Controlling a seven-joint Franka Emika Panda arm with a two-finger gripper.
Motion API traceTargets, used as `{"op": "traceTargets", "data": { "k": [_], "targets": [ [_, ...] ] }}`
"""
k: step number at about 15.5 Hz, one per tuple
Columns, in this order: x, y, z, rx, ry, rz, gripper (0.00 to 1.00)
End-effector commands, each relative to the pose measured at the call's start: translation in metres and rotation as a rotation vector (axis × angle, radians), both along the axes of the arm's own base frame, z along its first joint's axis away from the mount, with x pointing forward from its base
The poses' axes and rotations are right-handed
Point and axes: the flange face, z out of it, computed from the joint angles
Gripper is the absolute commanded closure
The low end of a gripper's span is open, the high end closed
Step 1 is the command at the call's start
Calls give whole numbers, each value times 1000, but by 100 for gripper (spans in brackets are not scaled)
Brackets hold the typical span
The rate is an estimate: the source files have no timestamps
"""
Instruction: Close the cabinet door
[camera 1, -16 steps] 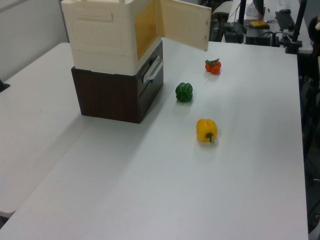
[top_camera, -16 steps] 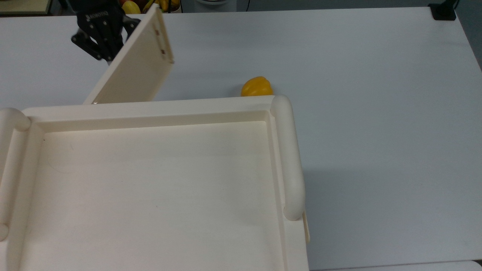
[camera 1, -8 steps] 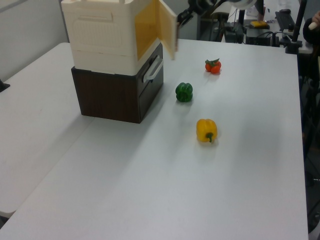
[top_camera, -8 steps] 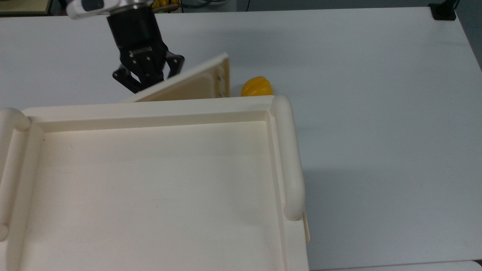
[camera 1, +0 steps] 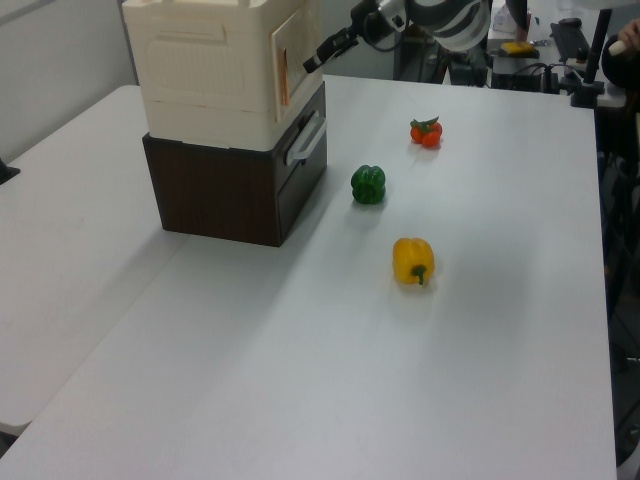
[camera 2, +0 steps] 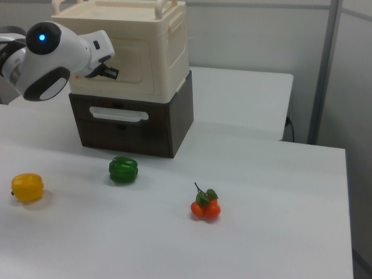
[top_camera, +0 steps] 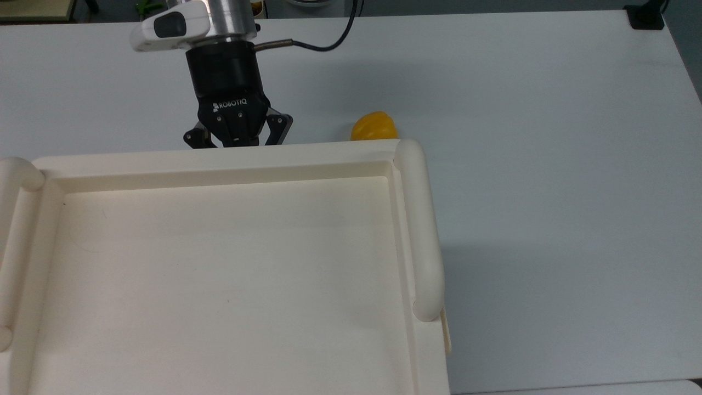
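1. Swung inward since a second ago, the cabinet door [camera 1: 291, 58] now lies nearly flat against the front of the cream cabinet [camera 1: 208, 70]; half a second ago it was still partly ajar.
2. Following it, the gripper [top_camera: 237, 144] has come from the far left of the top view to the cabinet's front edge, its black body pointing at the door.
3. Its fingers [top_camera: 278, 129] are closed, holding nothing, with the tips hidden behind the cabinet's top rim in the top view.
4. From the left view, the gripper [camera 1: 312, 62] reaches the door panel near its middle; whether it touches cannot be told.
5. Beneath the cream cabinet sits a dark brown drawer unit [camera 1: 240, 185] with a pale handle [camera 1: 303, 139], near the far left corner of the white table [camera 1: 480, 330] in the left view.
6. A green pepper [camera 1: 368, 184] lies just in front of the drawer unit.
7. A yellow pepper [camera 1: 413, 260] sits nearer the table's middle, well apart from the cabinet.
8. A red-orange tomato cluster [camera 1: 426, 131] rests towards the table's far edge in the left view.
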Motion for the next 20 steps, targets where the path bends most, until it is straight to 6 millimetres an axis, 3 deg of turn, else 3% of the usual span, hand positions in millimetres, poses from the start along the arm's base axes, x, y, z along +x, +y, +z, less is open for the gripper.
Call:
{"op": "traceTargets", "data": {
  "k": [1, 5, 7, 10, 12, 17, 20],
  "targets": [
    [7, 7, 0, 11, -40, -14, 100],
    [8, 6, 2, 5, -69, -32, 100],
    [10, 19, 1, -2, -125, -53, 100],
    [11, 19, 0, -3, -123, -54, 100],
    [6, 13, 10, -16, -129, -48, 100],
    [-49, -4, 25, -35, 68, 95, 100],
    [-74, -21, 30, -57, 260, 201, 90]
  ]
}}
